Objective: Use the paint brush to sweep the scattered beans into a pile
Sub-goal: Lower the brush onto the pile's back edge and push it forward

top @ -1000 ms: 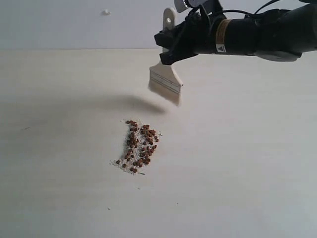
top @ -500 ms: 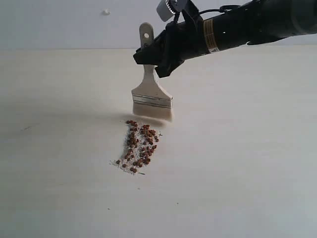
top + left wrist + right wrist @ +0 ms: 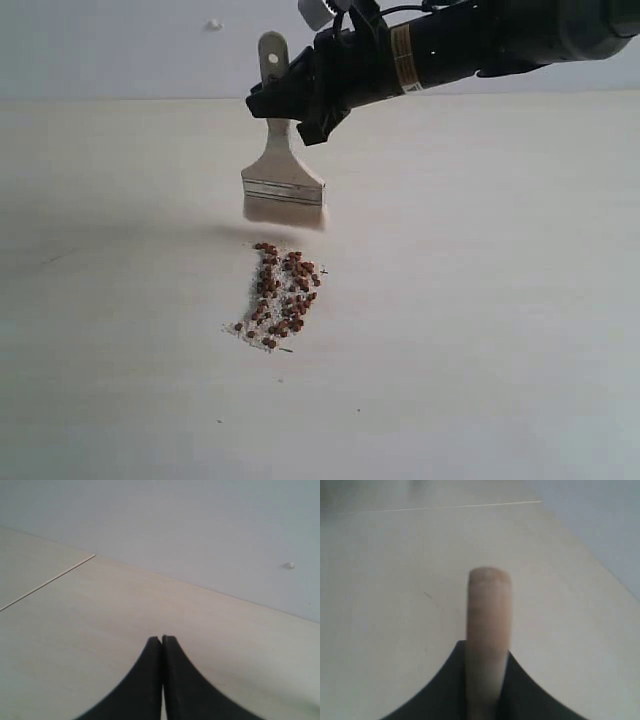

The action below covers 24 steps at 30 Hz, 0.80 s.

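Observation:
The beans (image 3: pixel 282 296) lie as a narrow reddish-brown heap on the pale table, mixed with fine white grains. The paint brush (image 3: pixel 284 184) hangs upright just behind the heap's far end, silver ferrule and off-white bristles pointing down, bristle tips close to the table. My right gripper (image 3: pixel 292 108) reaches in from the right and is shut on its wooden handle, whose end (image 3: pixel 489 605) sticks out between the black jaws (image 3: pixel 487 652) in the right wrist view. My left gripper (image 3: pixel 161 639) is shut and holds nothing; the exterior view does not show it.
The pale table (image 3: pixel 480 300) spreads on all sides of the heap. A thin seam line (image 3: pixel 47 581) crosses it in the left wrist view. A light wall (image 3: pixel 120 45) with a small white knob (image 3: pixel 213 24) stands behind.
My right gripper has carried the brush to the left and down, from above and right of the heap to just behind its far end, turning the brush upright. The beans have not moved.

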Each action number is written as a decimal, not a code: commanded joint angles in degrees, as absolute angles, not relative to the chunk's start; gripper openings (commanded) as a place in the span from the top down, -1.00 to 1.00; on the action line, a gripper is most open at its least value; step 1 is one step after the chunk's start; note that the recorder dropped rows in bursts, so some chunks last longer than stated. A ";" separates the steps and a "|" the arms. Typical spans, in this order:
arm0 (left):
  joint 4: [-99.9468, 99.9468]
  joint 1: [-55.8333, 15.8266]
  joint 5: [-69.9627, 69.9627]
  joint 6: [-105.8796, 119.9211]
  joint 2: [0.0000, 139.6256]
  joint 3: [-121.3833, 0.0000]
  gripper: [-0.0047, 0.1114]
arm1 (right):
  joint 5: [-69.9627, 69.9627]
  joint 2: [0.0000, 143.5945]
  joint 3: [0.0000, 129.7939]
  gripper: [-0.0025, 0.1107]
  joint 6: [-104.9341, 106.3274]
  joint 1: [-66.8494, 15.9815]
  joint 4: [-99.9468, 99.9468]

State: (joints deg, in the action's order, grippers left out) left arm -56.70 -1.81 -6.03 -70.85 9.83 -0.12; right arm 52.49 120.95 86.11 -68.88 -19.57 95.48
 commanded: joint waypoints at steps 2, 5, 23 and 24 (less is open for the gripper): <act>-56.27 -1.73 -6.38 -70.63 9.42 0.00 0.92 | 53.93 123.85 88.06 0.96 -69.12 -19.67 96.02; -56.27 -1.73 -6.38 -70.63 9.42 0.00 0.92 | 56.22 124.78 88.17 0.96 -70.35 -19.67 97.02; -56.27 -1.73 -6.38 -70.63 9.42 0.00 0.92 | 64.12 124.81 88.17 0.96 -75.15 -19.93 99.95; -56.27 -1.73 -6.38 -70.63 9.42 0.00 0.92 | 63.61 124.73 88.17 0.96 -75.15 -19.93 99.95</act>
